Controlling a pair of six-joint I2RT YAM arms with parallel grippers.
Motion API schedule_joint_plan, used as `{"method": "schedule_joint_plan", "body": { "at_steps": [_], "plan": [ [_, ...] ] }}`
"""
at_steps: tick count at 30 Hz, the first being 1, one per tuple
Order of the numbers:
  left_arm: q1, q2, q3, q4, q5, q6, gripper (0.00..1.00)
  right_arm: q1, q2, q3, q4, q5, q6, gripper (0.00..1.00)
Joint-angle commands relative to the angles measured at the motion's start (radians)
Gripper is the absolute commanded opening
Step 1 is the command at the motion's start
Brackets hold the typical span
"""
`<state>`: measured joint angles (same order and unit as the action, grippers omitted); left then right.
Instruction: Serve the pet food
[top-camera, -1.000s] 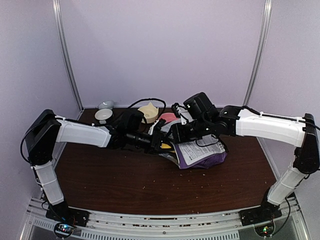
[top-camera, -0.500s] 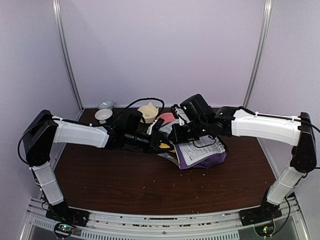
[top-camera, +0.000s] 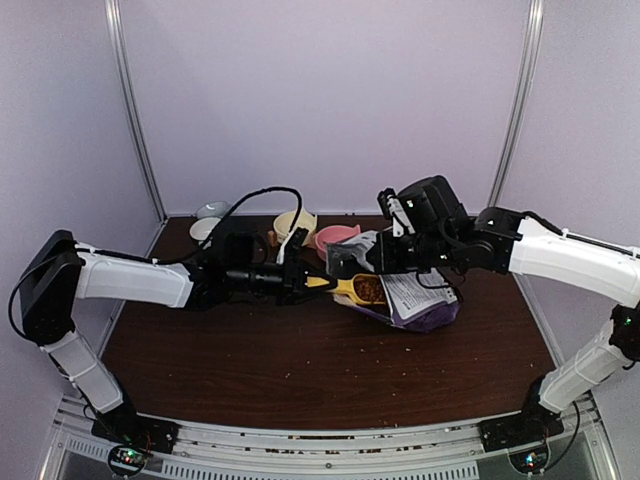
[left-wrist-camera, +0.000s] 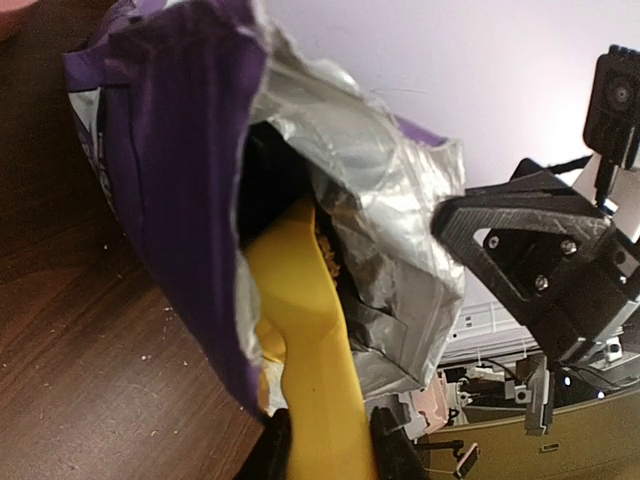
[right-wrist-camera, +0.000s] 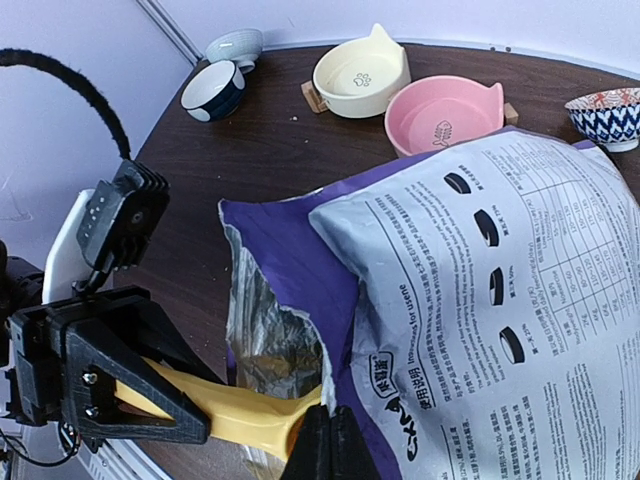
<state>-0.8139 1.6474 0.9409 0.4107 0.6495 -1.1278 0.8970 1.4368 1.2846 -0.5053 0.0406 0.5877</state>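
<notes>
The purple pet food bag (top-camera: 425, 305) lies on its side, white label up, also in the right wrist view (right-wrist-camera: 500, 280). My left gripper (top-camera: 303, 281) is shut on the handle of a yellow scoop (top-camera: 345, 287). The scoop's bowl sits at the bag's torn mouth, filled with reddish-brown kibble (top-camera: 368, 290). In the left wrist view the fingers (left-wrist-camera: 395, 450) clamp the scoop (left-wrist-camera: 305, 330), which reaches into the foil-lined mouth (left-wrist-camera: 380, 200), with a little kibble (left-wrist-camera: 330, 258) showing. My right gripper (right-wrist-camera: 330, 445) is shut on the bag's upper rim, holding the mouth open.
A cream bowl (right-wrist-camera: 360, 72) and a pink bowl (right-wrist-camera: 440, 112) stand just behind the bag. A blue-and-white bowl (right-wrist-camera: 214, 90) and a grey bowl (right-wrist-camera: 236, 45) are at the back left, and a patterned bowl (right-wrist-camera: 608, 115) at the back right. Crumbs dot the table (top-camera: 300, 350).
My left arm has drawn back to the left, bringing the scoop's bowl out to the bag's mouth with kibble in it. My right arm has shifted right and up with the bag's rim.
</notes>
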Motion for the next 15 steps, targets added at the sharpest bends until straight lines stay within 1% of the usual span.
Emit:
{"method": "schedule_joint_plan", "body": {
  "at_steps": [1,7,15],
  "plan": [
    [0.014,-0.045,-0.034,0.173,0.005,-0.094,0.0,-0.01,-0.054,-0.018,-0.014,0.101,0.029,0.0],
    [0.022,-0.063,-0.066,0.247,0.03,-0.17,0.0,-0.019,-0.085,-0.024,-0.012,0.116,0.069,0.0],
    [0.031,-0.105,-0.1,0.268,0.038,-0.194,0.0,-0.031,-0.126,-0.033,-0.002,0.142,0.105,0.0]
  ]
}}
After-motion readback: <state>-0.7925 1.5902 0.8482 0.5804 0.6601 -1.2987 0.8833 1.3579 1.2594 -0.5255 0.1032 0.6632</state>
